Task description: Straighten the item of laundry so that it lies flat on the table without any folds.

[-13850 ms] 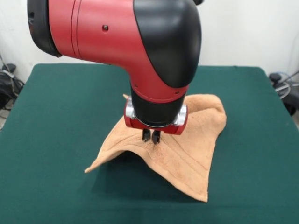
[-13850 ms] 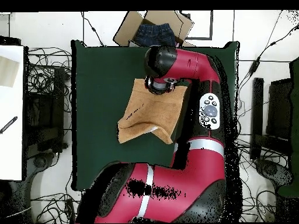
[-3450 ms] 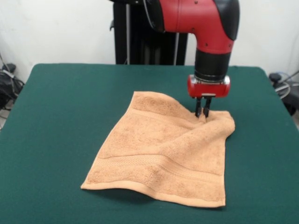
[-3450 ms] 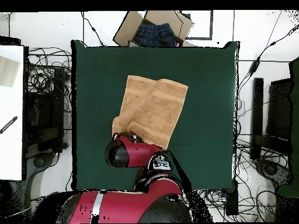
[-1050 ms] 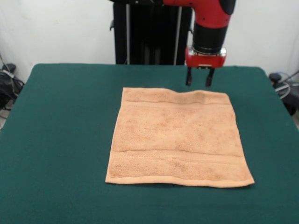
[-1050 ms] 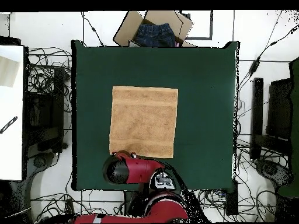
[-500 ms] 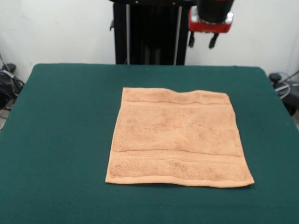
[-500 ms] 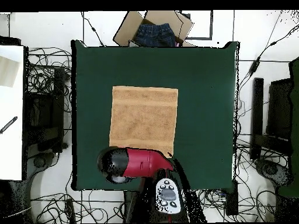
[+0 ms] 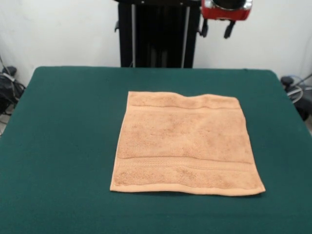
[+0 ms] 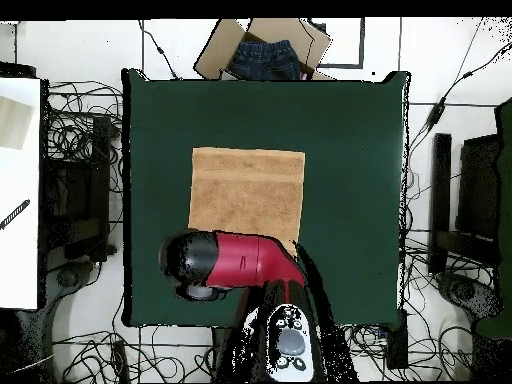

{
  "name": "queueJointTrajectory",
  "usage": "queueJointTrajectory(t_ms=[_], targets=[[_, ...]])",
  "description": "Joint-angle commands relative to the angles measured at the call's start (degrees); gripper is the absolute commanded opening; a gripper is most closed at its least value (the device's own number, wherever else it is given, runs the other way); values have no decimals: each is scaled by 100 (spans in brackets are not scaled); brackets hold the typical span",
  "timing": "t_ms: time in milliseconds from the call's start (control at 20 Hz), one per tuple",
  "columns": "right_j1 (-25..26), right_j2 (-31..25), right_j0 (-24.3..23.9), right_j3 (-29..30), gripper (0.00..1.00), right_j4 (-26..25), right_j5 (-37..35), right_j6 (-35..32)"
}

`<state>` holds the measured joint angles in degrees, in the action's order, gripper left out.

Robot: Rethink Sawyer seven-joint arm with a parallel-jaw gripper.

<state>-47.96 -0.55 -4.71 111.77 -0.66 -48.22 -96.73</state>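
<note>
With the towel (image 9: 185,144) spread flat on the bench (image 9: 63,122), the empty pincer (image 9: 216,28) is held high, prongs parted, and only a check for ripples is called for.

The towel (image 9: 184,144) is nubbly terry cloth on the table's (image 9: 63,122) matt felt-like top.

A robotics laboratory: a green-felted bench (image 10: 350,150) stands against a bare white wall (image 9: 63,34), ringed by tangled black cables (image 10: 85,130) on a pale floor, with a cardboard box (image 10: 262,45) of clothing at one edge and a red robot arm (image 10: 245,262) above.
</note>
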Motion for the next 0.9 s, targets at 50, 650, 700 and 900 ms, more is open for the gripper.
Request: queueJointTrajectory(t_ms=[50,650,700,900], targets=[[-236,-18,226,118,100,16,1046,-1146],[-903,49,161,1067,100,-44,2030,-800],[-905,21,116,1064,100,-56,2041,-746],[-963,-65,-46,1078,100,-55,1947,-581]])
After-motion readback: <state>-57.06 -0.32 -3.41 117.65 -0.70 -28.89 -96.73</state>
